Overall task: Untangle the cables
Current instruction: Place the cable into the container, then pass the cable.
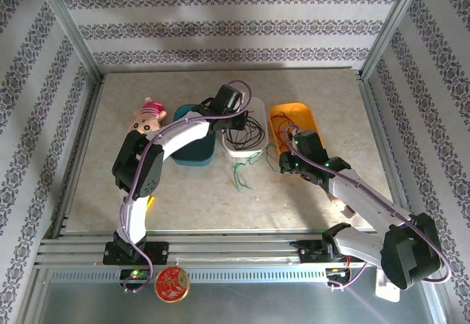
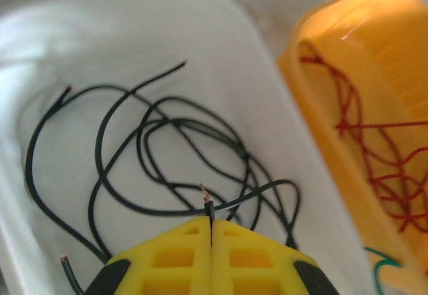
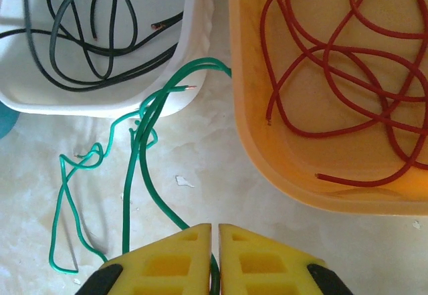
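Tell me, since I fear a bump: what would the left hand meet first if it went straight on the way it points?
Most likely the black cables looped in the white tray, then the tray floor beneath them. The left hand is shut on one black cable end. Depth is unclear.

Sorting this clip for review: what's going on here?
Two robot arms are untangling thin cables. The left tool is shut on one end of the black cables, which lie in the white tray. The red cables sit in the orange tray. The right tool, closed low over the table, seems to pinch the green cable lying loose between the trays.
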